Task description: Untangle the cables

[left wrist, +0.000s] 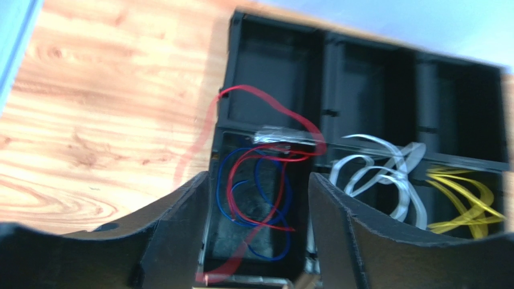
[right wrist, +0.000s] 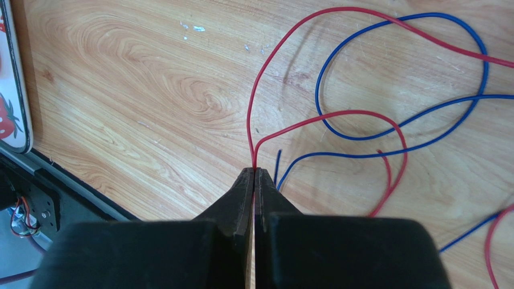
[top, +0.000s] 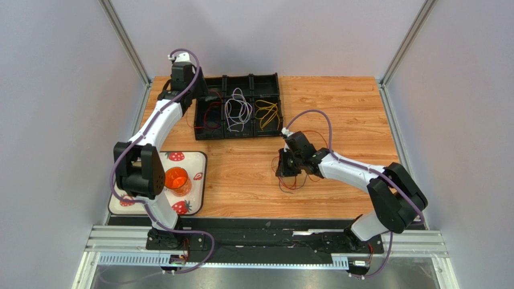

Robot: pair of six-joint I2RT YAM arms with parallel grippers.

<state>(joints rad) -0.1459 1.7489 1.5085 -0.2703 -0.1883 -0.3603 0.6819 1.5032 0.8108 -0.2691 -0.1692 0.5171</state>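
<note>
A black tray [top: 241, 79] of several compartments stands at the back of the table. My left gripper [left wrist: 258, 177] is open above its left compartment, where red wire [left wrist: 265, 99] and blue wire [left wrist: 265, 247] lie looped; one red wire arcs over the rim, blurred. White-lilac cables [left wrist: 386, 174] fill the middle compartment and yellow cables [left wrist: 464, 198] the right one. My right gripper [right wrist: 254, 170] is shut on a red cable [right wrist: 314, 18] low over the table, amid loose loops of blue cable [right wrist: 422, 24]. In the top view this gripper [top: 283, 165] sits at the tangle [top: 295, 182].
A white strawberry-print tray [top: 199, 159] with an orange cup [top: 177, 179] lies at the front left; its edge shows in the right wrist view [right wrist: 9, 90]. The table's front edge and black rail [right wrist: 72, 186] are close to the right gripper.
</note>
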